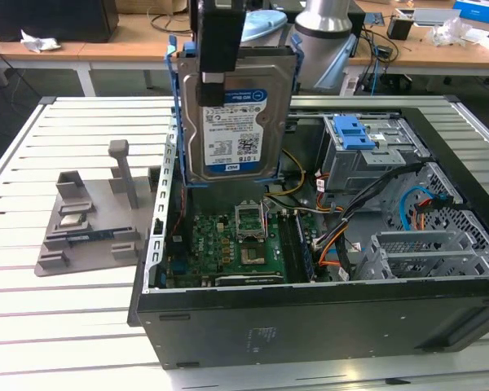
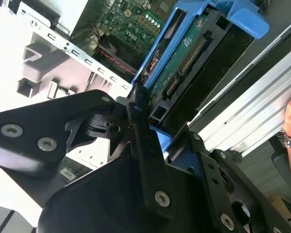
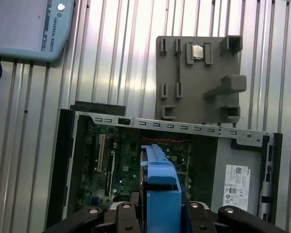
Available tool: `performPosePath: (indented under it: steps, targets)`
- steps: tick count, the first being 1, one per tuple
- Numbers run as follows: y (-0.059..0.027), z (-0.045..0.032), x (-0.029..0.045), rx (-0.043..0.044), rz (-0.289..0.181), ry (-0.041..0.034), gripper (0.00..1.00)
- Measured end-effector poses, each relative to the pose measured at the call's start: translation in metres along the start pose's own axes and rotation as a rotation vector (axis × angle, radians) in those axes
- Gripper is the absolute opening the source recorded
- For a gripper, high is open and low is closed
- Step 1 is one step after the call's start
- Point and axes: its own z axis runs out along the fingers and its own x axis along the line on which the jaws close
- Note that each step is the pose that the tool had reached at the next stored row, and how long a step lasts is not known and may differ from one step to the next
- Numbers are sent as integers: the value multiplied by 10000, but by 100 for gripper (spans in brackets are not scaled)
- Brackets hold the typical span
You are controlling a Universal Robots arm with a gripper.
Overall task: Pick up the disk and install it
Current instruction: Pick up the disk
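Fingers (image 2: 144,145) clamp the disk (image 1: 236,122), holding it upright above the open computer case (image 1: 310,318).

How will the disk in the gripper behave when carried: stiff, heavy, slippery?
Probably stiff: the disk hangs upright from the gripper without sagging. Its metal body suggests it is heavy for its size. The blue plastic frame may flex or slip if squeezed.

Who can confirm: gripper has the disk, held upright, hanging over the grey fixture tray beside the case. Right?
Not quite. The gripper does hold the disk upright, but it hangs over the open case, above the motherboard, not over the grey fixture tray, which sits apart on the exterior view's left. The exterior view shows it.
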Motion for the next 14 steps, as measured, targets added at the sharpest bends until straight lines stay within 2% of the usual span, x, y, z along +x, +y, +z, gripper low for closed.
performPosePath:
  steps: [7, 11, 14]
  targets:
    - [-223, -7, 37, -12, -1, -2, 37]
    - [-287, -8, 84, -20, 0, -3, 37]
    - [-372, -9, 186, -39, -1, -4, 37]
